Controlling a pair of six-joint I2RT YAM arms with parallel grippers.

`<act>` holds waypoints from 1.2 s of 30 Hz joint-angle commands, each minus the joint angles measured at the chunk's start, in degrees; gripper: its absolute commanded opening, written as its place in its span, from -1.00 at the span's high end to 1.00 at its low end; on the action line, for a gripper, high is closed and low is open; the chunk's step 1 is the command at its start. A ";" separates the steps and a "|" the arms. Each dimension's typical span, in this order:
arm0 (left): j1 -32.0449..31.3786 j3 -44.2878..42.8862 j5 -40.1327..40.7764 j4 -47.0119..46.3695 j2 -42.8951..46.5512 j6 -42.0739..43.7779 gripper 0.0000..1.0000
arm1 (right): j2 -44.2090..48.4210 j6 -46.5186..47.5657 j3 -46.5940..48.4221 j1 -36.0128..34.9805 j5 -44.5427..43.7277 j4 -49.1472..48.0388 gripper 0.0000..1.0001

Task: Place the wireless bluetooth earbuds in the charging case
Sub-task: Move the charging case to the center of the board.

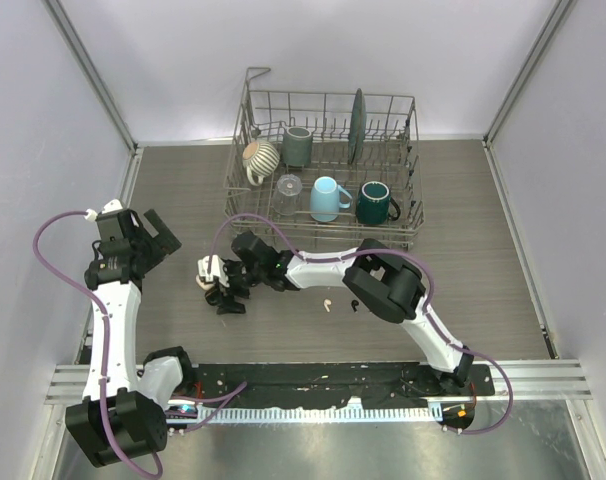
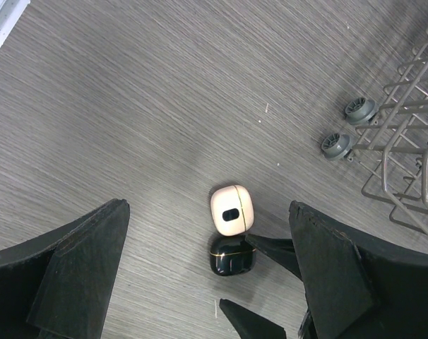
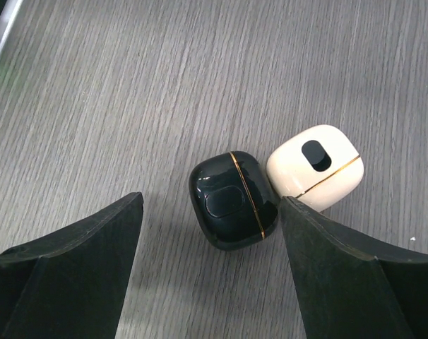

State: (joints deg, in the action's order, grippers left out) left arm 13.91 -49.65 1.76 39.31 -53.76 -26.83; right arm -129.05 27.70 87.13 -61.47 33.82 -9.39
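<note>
Right gripper (image 3: 212, 212) spread open astride glossy black rounded charging case (image 3: 232, 200). Tiny stemmed cream and black earbuds (image 1: 328, 303) apart, right of case: likely light, slippery; pinch stems. Left gripper (image 1: 161, 238) open.

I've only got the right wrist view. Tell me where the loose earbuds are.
Observer: Two show, one cream earbud and one black earbud. They lie beside the right arm, nearer the arm bases than the cream case.
Operator: Report the left arm.
Observer: The left end effector hangs open to the left of the cases, holding nothing.
Operator: Say what's beyond the cases.
Observer: A dish rack holding a light blue mug.
</note>
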 commanded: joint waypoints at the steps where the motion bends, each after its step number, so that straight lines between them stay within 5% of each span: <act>1: 0.33 -0.19 -0.97 -2.04 0.85 -0.07 -0.99 | -0.76 0.51 2.34 0.04 1.16 -1.07 -0.66; 12: 0.33 -0.19 -1.06 -2.22 0.76 0.11 -1.00 | -1.81 -0.81 2.87 0.12 0.89 -1.77 -0.52; 24: 0.33 -0.01 -1.32 -2.31 1.20 0.20 -1.00 | 1.61 -6.96 -3.28 0.04 -1.04 -8.45 0.03; 36: 0.41 0.17 -3.78 -2.92 1.20 0.02 -1.00 | 16.98 -11.17 -26.74 0.04 -11.05 -15.92 0.15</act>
State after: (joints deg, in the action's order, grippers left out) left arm 13.91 -49.56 0.32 39.18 -53.23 -26.81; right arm -118.80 19.09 66.06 -61.39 27.35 -21.15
